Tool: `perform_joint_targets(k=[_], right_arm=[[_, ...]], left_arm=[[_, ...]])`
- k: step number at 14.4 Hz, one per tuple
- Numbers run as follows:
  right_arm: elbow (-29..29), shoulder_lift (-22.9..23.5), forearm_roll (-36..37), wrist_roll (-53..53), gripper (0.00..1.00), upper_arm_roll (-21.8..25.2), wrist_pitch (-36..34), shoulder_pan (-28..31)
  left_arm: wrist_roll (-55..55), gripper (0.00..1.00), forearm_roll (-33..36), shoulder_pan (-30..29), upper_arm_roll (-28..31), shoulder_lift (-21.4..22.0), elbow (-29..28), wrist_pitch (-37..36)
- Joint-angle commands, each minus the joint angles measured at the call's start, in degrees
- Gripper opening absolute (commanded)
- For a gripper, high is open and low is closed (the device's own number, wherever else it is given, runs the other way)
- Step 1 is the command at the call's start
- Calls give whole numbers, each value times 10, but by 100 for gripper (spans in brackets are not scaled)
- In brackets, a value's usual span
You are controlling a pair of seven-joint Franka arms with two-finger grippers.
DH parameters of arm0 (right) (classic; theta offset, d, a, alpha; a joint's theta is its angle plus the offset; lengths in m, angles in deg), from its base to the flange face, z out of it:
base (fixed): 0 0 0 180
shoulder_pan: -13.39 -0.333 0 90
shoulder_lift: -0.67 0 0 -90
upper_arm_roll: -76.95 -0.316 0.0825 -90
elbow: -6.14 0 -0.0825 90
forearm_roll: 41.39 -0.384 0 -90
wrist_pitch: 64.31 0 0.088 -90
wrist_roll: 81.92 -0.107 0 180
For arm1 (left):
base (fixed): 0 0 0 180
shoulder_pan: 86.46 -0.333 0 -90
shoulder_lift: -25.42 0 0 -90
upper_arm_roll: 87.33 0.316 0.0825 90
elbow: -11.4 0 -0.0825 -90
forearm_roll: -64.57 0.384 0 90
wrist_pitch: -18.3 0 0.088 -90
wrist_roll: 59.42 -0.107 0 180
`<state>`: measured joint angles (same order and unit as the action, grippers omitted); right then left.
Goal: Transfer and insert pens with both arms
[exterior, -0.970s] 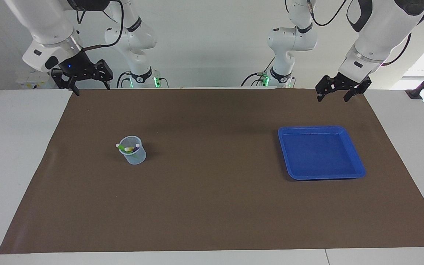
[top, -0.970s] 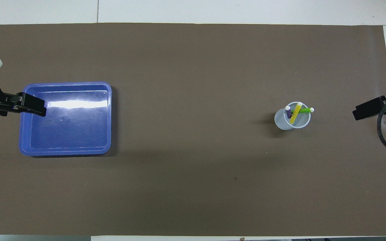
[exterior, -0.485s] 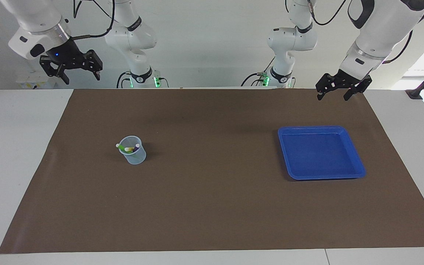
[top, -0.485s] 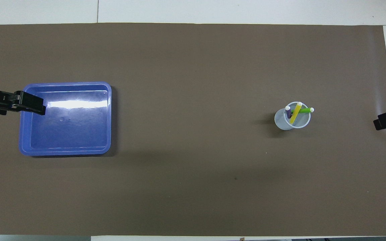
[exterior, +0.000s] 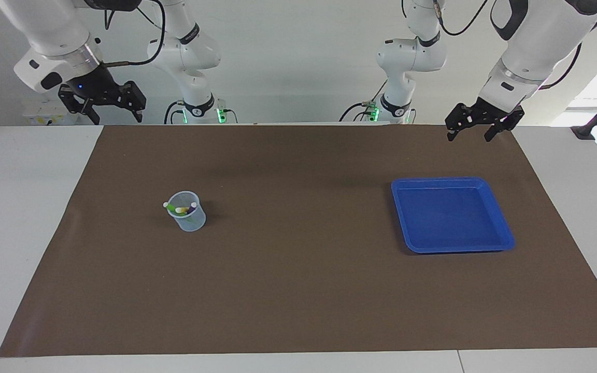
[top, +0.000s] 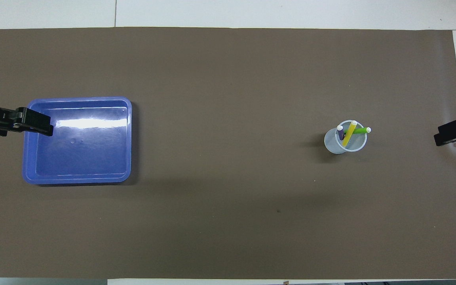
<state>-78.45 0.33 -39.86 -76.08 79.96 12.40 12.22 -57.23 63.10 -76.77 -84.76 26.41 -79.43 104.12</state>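
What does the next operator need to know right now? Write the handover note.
Left gripper: open, empty, raised over the mat's edge by the robots, near the blue tray.
Right gripper: open, empty, raised at the right arm's end.
Pens: yellow, green and purple all stand in the clear cup.
Done: all three inserted; tray empty.
Left: nothing visible; both arms wait.

Yellow pen (top: pixel 349 133), green pen (top: pixel 358 130) and purple pen (top: pixel 340 132) lean, apparently crossed, white-tipped, in a clear cup (top: pixel 335 147).
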Motion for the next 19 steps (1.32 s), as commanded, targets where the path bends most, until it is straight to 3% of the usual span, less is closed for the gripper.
perform_joint_targets(k=[1,19], right_arm=[[-8,7,8,-9,100,0,4,1],[14,4,4,-4,100,1,9,13]], left_arm=[[6,100,-7,-3,1,8,-3,-7],[10,100,-7,-3,1,12,-8,-10]])
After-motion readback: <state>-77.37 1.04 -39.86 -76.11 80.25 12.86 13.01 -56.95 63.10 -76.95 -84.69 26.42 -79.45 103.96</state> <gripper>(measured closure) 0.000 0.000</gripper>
